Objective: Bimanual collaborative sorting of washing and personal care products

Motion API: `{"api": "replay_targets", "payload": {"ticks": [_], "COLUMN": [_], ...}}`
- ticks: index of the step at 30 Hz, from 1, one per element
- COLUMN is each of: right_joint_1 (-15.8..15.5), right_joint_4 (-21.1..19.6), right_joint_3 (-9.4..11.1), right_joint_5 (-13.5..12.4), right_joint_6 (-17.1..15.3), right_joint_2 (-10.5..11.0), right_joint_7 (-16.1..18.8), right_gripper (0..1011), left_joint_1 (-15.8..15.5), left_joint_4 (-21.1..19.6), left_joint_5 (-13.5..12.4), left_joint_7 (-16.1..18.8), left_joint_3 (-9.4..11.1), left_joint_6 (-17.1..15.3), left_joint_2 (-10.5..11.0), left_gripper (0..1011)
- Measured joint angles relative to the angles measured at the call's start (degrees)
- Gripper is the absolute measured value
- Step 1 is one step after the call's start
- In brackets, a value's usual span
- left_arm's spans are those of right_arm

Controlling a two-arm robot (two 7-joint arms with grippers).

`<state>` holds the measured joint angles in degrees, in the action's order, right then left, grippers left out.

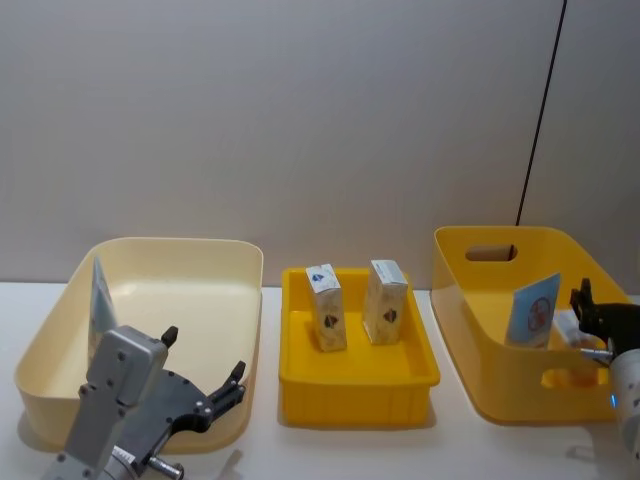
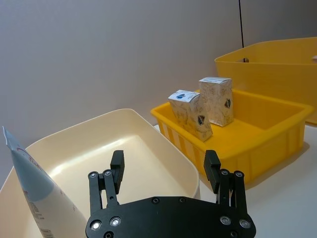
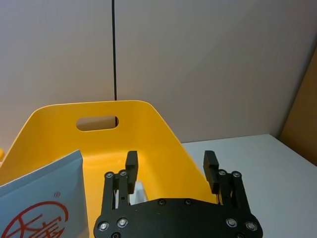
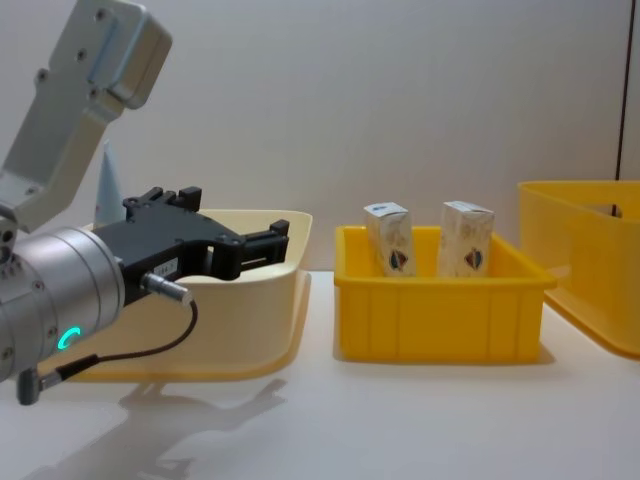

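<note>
Tube point(image 1: 100, 300) beside left end effector point(image 1: 205, 375) — apparently apart.

Premises: a robot test station in a lab-type room. Evidence: plain white tabletop point(image 1: 350, 450) set against a bare grey partition wall point(image 1: 300, 120) with a dark vertical seam point(image 1: 540, 110) at 1 o'clock. Three plastic sorting bins stand in a row: cream point(image 1: 200, 250) at 9 o'clock, small yellow tray point(image 1: 355, 380) centre, large yellow tub point(image 1: 470, 300) at 3 o'clock.

2 white cartons point(image 1: 327, 306) in yellow tray point(image 1: 358, 393); pale-blue tube point(image 1: 101, 295) in cream bin point(image 1: 200, 248).
</note>
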<state>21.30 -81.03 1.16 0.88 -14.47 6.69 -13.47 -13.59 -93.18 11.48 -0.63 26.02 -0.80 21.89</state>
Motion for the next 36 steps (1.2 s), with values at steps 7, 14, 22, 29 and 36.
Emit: {"api": "replay_targets", "payload": {"ticks": [7,14,22,29,36], "right_joint_1": [0.06,-0.04,-0.69,-1.49,-1.88], "right_joint_4": [0.29,0.09,-1.48,-3.48,-4.2], "right_joint_3": [0.0,0.13,0.56,1.19,1.29], "right_joint_5": [0.18,0.22,-0.01,-0.59,-0.93], "right_joint_6": [-0.13,0.64,4.21,7.87,8.6], "right_joint_2": [-0.13,-0.21,-0.35,-0.61,-0.62], "right_joint_7": [-0.22,-0.14,0.67,1.4,1.71], "right_gripper": [992,1001,1001,1001,1001], "left_joint_1": [0.0,0.0,0.0,0.0,0.0], "left_joint_4": [0.0,0.0,0.0,0.0,0.0], "left_joint_5": [0.0,0.0,0.0,0.0,0.0], "left_joint_7": [0.0,0.0,0.0,0.0,0.0], "left_joint_3": [0.0,0.0,0.0,0.0,0.0], "left_joint_6": [0.0,0.0,0.0,0.0,0.0], "left_joint_2": [0.0,0.0,0.0,0.0,0.0], "left_gripper": [1004,1003,1003,1003,1004]}}
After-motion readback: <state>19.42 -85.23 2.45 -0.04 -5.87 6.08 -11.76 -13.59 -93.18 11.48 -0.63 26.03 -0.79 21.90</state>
